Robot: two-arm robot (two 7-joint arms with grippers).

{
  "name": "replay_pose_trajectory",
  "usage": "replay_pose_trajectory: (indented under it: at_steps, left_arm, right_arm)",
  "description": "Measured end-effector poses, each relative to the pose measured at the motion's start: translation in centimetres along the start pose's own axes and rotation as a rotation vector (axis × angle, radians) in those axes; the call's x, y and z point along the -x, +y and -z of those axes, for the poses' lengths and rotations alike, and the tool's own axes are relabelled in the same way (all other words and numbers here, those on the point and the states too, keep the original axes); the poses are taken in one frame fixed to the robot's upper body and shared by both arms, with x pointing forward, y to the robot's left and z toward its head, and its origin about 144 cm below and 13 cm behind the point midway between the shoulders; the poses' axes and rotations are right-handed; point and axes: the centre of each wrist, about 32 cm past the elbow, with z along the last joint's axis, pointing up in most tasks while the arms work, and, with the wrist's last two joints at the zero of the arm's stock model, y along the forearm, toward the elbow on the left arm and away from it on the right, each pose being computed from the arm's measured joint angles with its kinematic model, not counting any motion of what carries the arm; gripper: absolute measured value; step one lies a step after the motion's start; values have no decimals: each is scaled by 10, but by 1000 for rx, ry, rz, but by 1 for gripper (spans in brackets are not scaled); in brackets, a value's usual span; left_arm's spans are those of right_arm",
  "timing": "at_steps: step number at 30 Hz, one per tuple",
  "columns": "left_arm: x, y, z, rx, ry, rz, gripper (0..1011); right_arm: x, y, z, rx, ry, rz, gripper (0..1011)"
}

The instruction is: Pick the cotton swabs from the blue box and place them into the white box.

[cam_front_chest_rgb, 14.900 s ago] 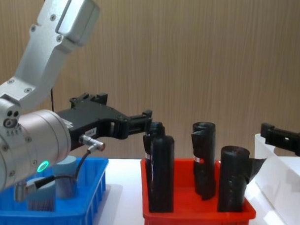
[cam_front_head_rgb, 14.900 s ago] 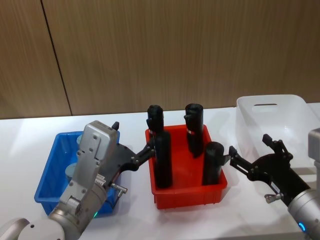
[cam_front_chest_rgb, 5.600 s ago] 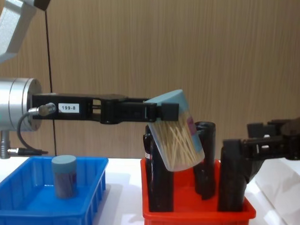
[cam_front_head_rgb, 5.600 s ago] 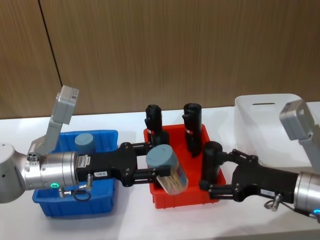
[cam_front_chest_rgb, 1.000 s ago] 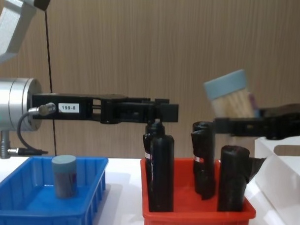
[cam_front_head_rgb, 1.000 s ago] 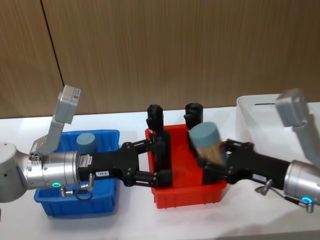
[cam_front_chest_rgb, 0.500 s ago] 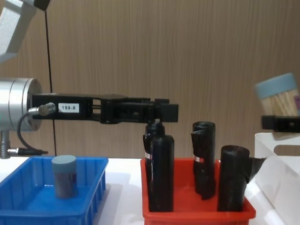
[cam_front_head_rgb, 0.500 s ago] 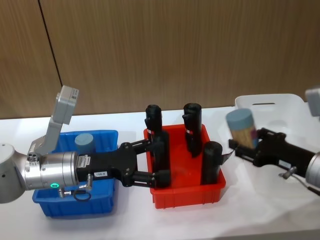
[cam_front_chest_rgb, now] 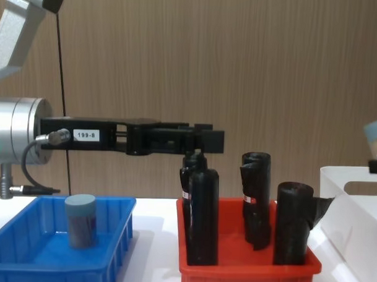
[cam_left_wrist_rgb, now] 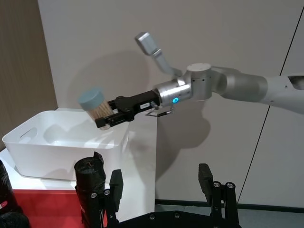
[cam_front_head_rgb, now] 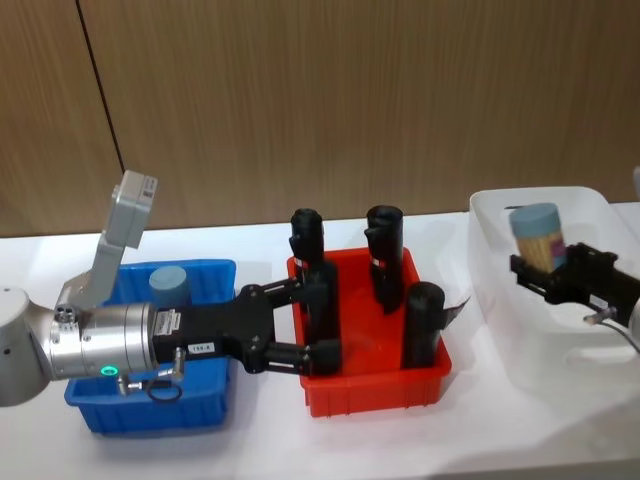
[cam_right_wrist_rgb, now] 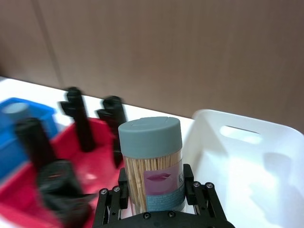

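Observation:
A cotton swabs tub point(cam_front_head_rgb: 537, 235), clear with a grey-blue lid, hangs upright over the white box point(cam_front_head_rgb: 545, 345), and my right gripper point(cam_front_head_rgb: 548, 262) is shut on it. The right wrist view has this tub point(cam_right_wrist_rgb: 151, 161) between the fingers point(cam_right_wrist_rgb: 122, 186), with the white box point(cam_right_wrist_rgb: 237, 156) behind it. From the left wrist view the tub point(cam_left_wrist_rgb: 94, 101) is above the white box point(cam_left_wrist_rgb: 66, 147). Another cotton swabs tub point(cam_front_head_rgb: 168, 285) stands in the blue box point(cam_front_head_rgb: 150, 418). My left gripper point(cam_front_head_rgb: 322, 322) reaches over the red bin, open and holding nothing; the chest view shows it point(cam_front_chest_rgb: 201, 140) above the rolls.
The red bin point(cam_front_head_rgb: 375, 385) sits between the blue and white boxes and holds four tall black rolls point(cam_front_head_rgb: 386, 255). A wooden wall runs behind the white table. In the chest view the rolls point(cam_front_chest_rgb: 201, 216) rise well above the bin's rim.
My right gripper has taken the tub from my left gripper and carried it to the right, from above the red bin to above the white box. The left arm has turned and moved to the right.

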Motion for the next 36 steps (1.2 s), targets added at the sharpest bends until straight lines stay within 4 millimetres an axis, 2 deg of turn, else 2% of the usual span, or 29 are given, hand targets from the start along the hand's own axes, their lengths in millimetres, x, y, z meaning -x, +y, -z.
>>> replay_pose_trajectory:
  at_steps: [10,12,13,18,24,31,36]
  left_arm:
    - [0,0,0,0,0,0,1004]
    - [0,0,0,0,0,0,1004]
    - [0,0,0,0,0,0,1004]
    - [0,0,0,0,0,0,1004]
    - [0,0,0,0,0,0,1004]
    - [2,-2,2,-7,-4,-26,1004]
    - [7,-6,5,-17,-13,-73,1004]
  right_arm:
    - [-25,31,16,78,28,134,654]
    - [-29,37,19,92,33,155,683]
    - [-30,39,20,96,34,161,733]
    - [-36,47,24,118,40,196,853]
    - [-39,52,26,123,42,216,993]
    - [-37,52,27,120,39,215,1001]
    - [-29,50,30,105,32,205,1001]
